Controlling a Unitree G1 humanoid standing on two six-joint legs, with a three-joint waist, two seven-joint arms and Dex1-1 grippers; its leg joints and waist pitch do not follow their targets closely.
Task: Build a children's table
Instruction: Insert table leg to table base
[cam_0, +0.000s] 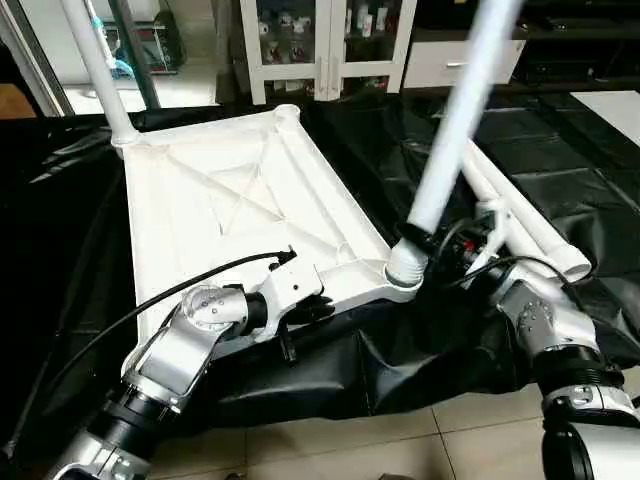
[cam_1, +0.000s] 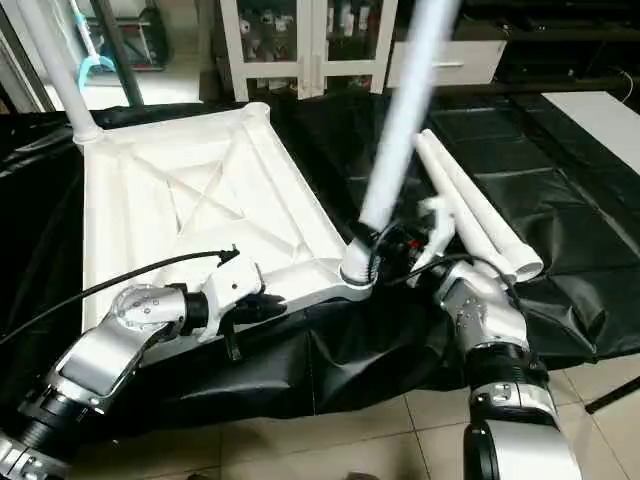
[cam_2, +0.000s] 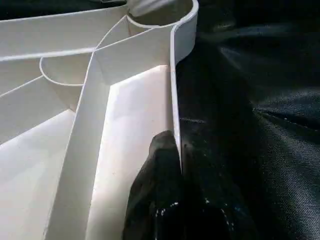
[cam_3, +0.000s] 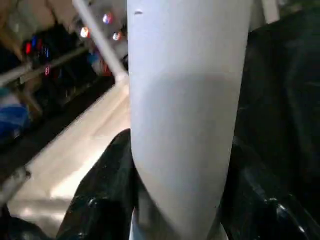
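The tabletop (cam_0: 240, 210) lies underside up on black sheeting (cam_0: 420, 360). One leg (cam_0: 452, 140) stands in its near corner socket, clamped low by the right gripper (cam_0: 428, 246); another leg (cam_0: 95, 65) stands at the far corner. The left gripper (cam_0: 290, 325) pinches the near rim. Two spare legs (cam_0: 520, 225) lie alongside.

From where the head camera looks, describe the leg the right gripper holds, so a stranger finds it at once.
Find the upturned white tabletop on black sheeting. At its near right corner, one leg leans in its socket, right gripper clamping its base; the far-corner leg stands unheld, and two others lie flat.

White glass-door cabinet (cam_0: 320, 45) behind; black sheet (cam_0: 560, 130); tiled floor (cam_0: 400, 445).
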